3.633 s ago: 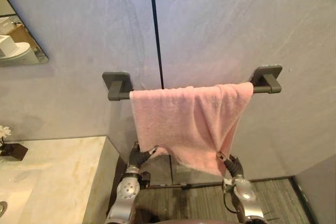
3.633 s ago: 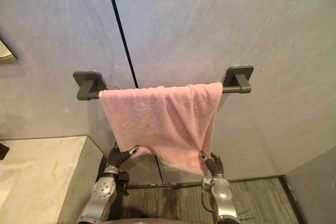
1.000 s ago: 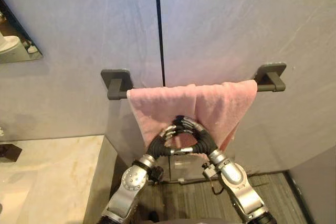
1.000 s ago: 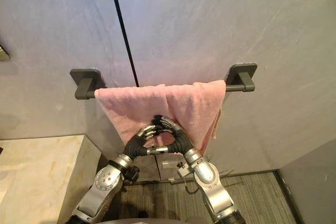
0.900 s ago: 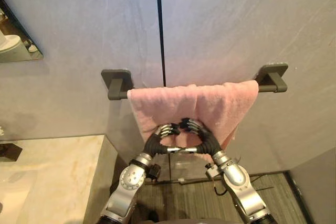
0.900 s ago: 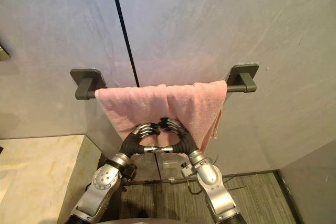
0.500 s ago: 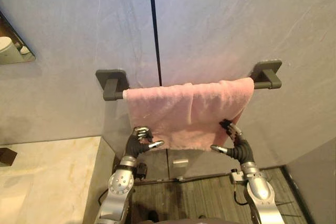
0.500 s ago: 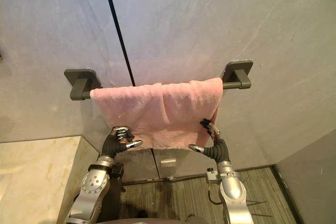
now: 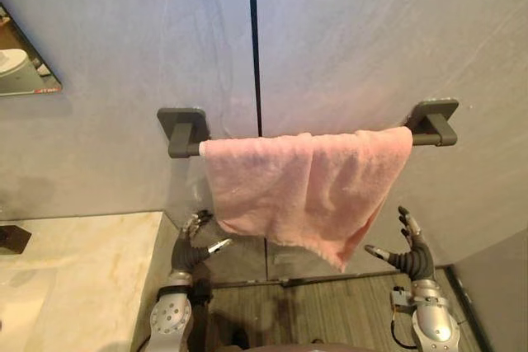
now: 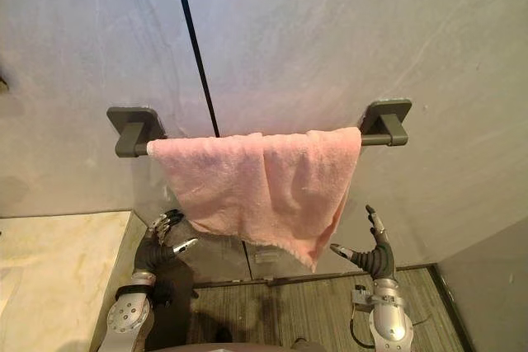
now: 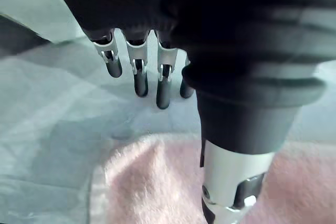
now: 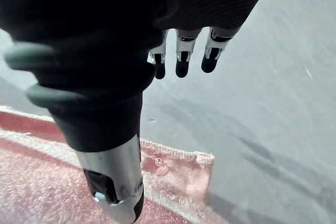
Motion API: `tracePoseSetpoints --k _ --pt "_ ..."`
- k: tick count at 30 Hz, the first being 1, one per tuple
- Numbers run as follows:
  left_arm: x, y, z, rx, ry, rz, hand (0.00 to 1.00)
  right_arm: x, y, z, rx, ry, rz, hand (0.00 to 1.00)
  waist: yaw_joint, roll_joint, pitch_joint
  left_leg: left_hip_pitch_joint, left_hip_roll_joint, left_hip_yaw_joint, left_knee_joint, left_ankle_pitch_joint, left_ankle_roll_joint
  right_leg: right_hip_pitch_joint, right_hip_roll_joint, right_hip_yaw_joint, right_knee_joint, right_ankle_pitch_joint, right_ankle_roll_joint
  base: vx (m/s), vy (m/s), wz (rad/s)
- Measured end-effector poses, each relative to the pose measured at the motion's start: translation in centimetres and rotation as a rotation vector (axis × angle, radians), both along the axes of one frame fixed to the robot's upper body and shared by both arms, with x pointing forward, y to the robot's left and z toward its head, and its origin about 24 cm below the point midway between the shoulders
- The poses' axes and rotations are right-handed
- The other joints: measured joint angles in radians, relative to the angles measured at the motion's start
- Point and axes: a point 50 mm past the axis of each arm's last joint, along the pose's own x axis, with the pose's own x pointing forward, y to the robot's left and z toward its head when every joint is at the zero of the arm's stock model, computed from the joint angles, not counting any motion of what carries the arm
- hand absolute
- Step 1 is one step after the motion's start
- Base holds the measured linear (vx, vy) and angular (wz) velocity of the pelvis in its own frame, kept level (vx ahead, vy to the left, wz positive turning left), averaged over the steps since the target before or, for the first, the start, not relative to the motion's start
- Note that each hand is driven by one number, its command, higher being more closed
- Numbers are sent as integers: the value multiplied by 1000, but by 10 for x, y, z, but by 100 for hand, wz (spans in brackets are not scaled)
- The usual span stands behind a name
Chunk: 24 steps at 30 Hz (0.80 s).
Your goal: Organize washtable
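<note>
A pink towel (image 9: 305, 187) hangs draped over a dark grey bar (image 9: 186, 147) fixed to the grey wall, its lower edge sloping down to a point at the right. My left hand (image 9: 196, 241) is below the towel's lower left corner, open and apart from the cloth. My right hand (image 9: 410, 251) is open to the right of the low corner, fingers up and spread, holding nothing. In the left wrist view straight fingers (image 11: 139, 74) point at the wall above the towel (image 11: 152, 182). The right wrist view shows straight fingers (image 12: 181, 56) past the towel's hem (image 12: 173, 156).
A marble counter (image 9: 74, 269) lies at the lower left, with a small dark block (image 9: 12, 238) at its edge. A mirror (image 9: 21, 63) hangs on the wall at left. A dark seam (image 9: 254, 39) runs down the wall. Striped floor (image 9: 330, 311) lies below.
Both hands have let the towel's lower edge go, risen and moved apart. The towel's right side has dropped into a longer point.
</note>
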Motion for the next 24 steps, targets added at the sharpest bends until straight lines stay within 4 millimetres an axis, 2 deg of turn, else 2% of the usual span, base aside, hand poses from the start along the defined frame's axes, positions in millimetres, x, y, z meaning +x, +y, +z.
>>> tracePoseSetpoints --k 4,8,13,18,24 --pt "-10 3 -16 -7 79 6 0 -3 0 -20 27 83 -6 0 2 -2 -2 -2 1 -10 0 0 0 3 0 -8 2 -3 -1 -16 -13 9" --pt "-29 7 -49 -22 242 29 0 -9 4 -64 95 274 -7 0 3 0 -3 -3 1 -14 0 0 0 3 0 -11 1 -4 -2 -13 -5 2" --pt "-49 14 -74 -20 386 64 0 -23 6 -94 123 428 3 0 5 1 -3 0 1 -17 0 0 0 9 0 -15 0 -6 -3 0 -2 1" --pt "-63 16 -96 -29 511 92 0 -28 7 -112 136 532 13 0 4 5 0 11 2 -12 0 0 -1 19 2 -9 -3 -7 -4 -9 -4 -2" --pt "-74 16 -104 -37 575 105 0 -36 7 -121 140 593 11 0 12 9 7 19 3 13 0 -14 -7 13 3 19 2 -13 -6 -18 0 -10"
